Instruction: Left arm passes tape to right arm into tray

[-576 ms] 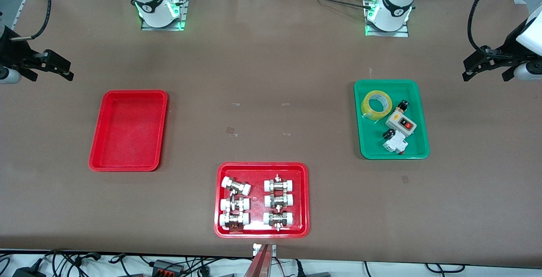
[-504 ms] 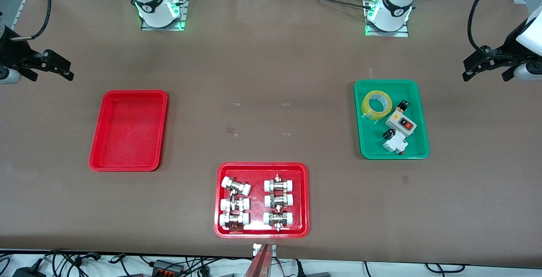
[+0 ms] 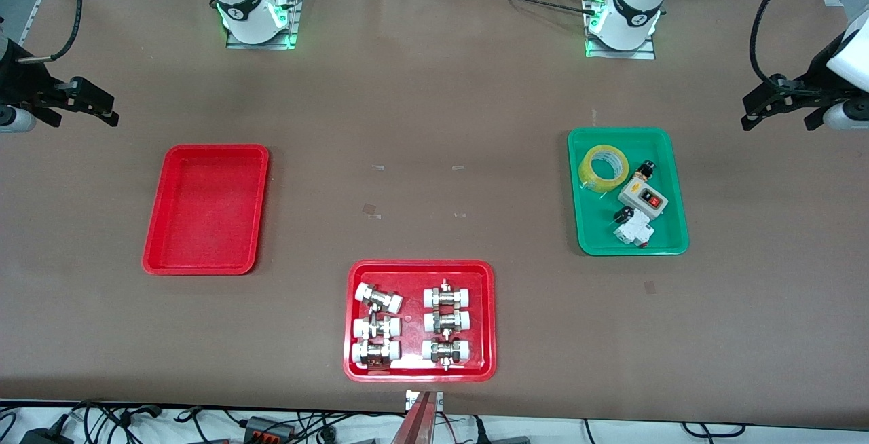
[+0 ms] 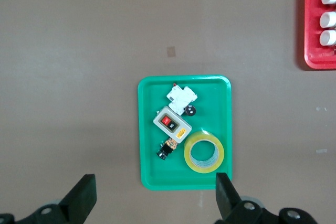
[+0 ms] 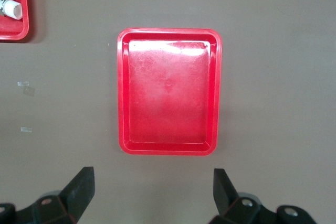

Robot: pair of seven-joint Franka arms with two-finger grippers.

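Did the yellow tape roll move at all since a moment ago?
No. The tape lies in the same corner of the green tray as before, beside the grey switch box, and neither tool touches it.

No legible text, label or number on anything here.

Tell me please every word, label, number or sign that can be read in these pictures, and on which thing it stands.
No text can be read in full.
Switch box in the green tray: marks on its red rocker, too small to read.
Base of the right arm and base of the left arm: a white round logo on the black band, no letters legible.
Tape, red tray, fittings: no print visible.
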